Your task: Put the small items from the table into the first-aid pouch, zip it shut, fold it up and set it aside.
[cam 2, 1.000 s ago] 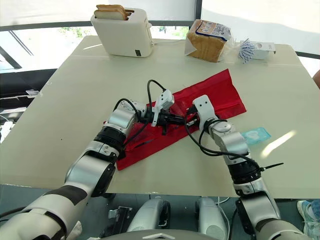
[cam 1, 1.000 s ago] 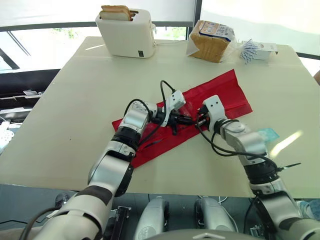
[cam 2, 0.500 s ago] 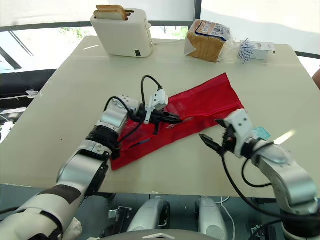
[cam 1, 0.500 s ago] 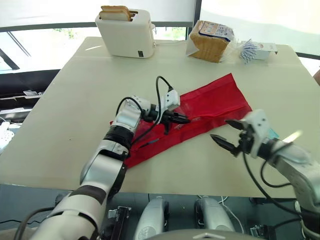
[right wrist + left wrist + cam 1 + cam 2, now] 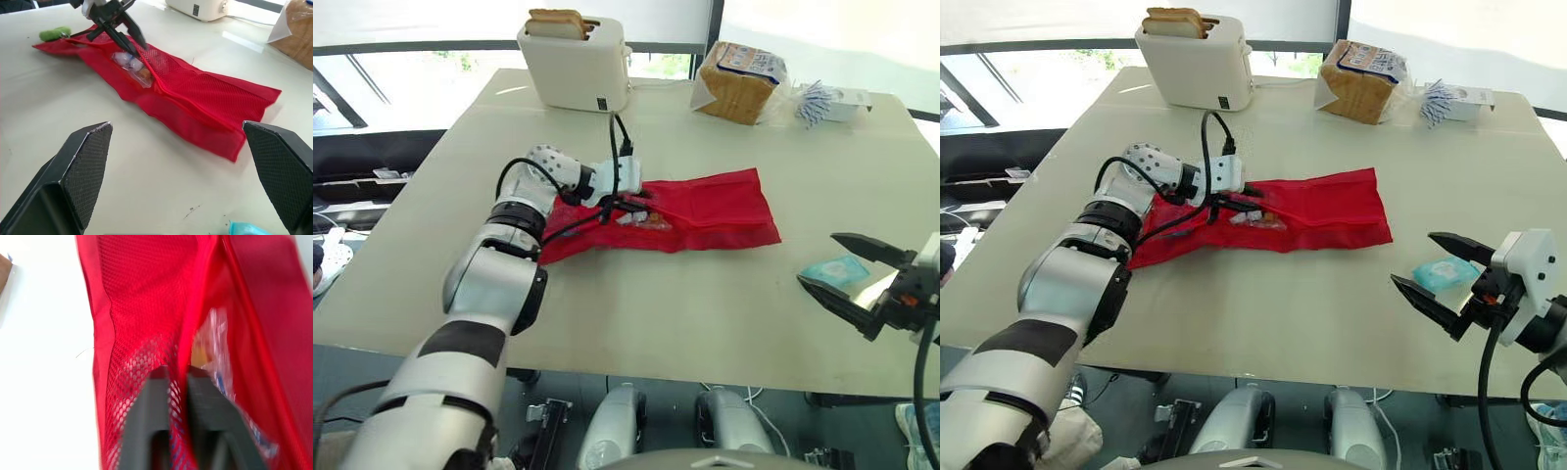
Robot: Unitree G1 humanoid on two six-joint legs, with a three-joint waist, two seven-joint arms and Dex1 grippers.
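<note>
The first-aid pouch (image 5: 705, 206), red with mesh panels, lies flat and stretched out across the middle of the table (image 5: 607, 294), its long side running from the robot's left to its right. Its zip stands open lengthwise along the middle.

The left pincer (image 5: 178, 372) is at the left half of the pouch with its two black fingers slightly open around the mesh lip of the opening. The left wrist view shows the red mesh loose between them. Just beyond the fingertips a clear packet (image 5: 132, 66) with orange and white contents lies in the mouth of the pouch, partly under the mesh. A small green thing (image 5: 55, 33) sits on the table just beside the pouch's left end.

The right pincer (image 5: 1414, 258) hangs over the near right part of the table, well apart from the pouch, with its fingers spread wide and nothing between them. A small light-blue packet (image 5: 1445, 274) lies on the table below these fingers, and they do not touch it.

Along the far side of the table stand a white toaster (image 5: 576, 64) with bread slices (image 5: 556, 22) in its slots, a bagged loaf (image 5: 739, 83), and a white box (image 5: 847, 101) at the far right corner.
</note>
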